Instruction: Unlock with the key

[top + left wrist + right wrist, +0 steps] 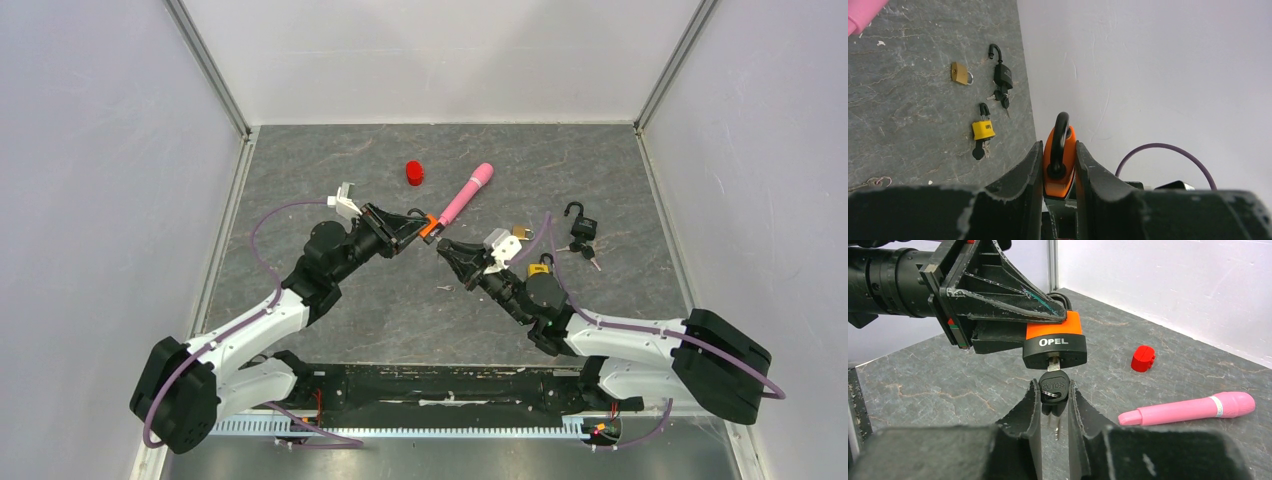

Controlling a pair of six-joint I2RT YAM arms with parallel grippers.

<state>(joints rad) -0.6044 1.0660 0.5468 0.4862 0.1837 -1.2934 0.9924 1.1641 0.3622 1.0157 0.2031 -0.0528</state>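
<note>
My left gripper (408,229) is shut on an orange and black padlock (430,227), held above the table; it shows between the fingers in the left wrist view (1059,155) and as the OPEL lock in the right wrist view (1054,342). A black-headed key (1054,386) is in the keyhole on the lock's underside. My right gripper (1054,395) is shut on the key's head, with spare keys hanging below on a ring. In the top view the right gripper (448,249) meets the lock from the right.
A pink pen-like stick (464,193) and a red cap (415,173) lie behind the grippers. A black padlock with keys (582,229), a brass padlock (518,232) and a yellow padlock (540,267) lie to the right. A loose key ring (878,181) lies on the slate.
</note>
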